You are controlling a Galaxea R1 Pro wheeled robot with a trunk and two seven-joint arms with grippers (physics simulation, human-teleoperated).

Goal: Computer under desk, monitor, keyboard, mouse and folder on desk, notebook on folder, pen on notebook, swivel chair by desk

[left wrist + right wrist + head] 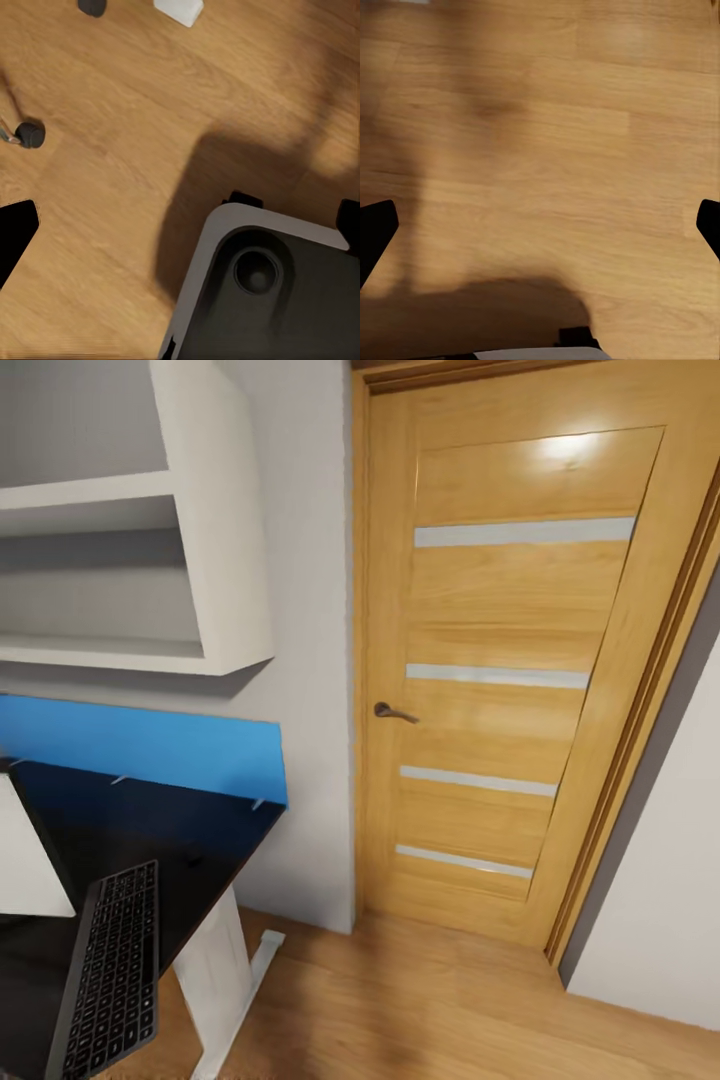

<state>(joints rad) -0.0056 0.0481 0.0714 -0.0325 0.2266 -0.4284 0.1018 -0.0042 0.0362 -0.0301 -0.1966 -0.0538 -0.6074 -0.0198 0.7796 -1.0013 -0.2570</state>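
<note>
The desk (120, 830) with its glossy black top and white leg fills the lower left of the head view. The keyboard (110, 970) lies on it near the front edge, beside the white back of the monitor (30, 860). In the left wrist view my left gripper (181, 229) hangs open over the wood floor, above the robot's own base (262, 300). A black castor (30, 133) on a chrome leg of the swivel chair stands on the floor there. My right gripper (540, 229) is open over bare floor with nothing between its fingers.
A shut wooden door (500, 690) with a lever handle (392, 711) stands straight ahead. A white wall shelf (150, 560) hangs above the desk, and an upright blue panel (140, 745) runs along its back edge. A white desk foot (180, 11) and a second castor (91, 6) rest on the floor.
</note>
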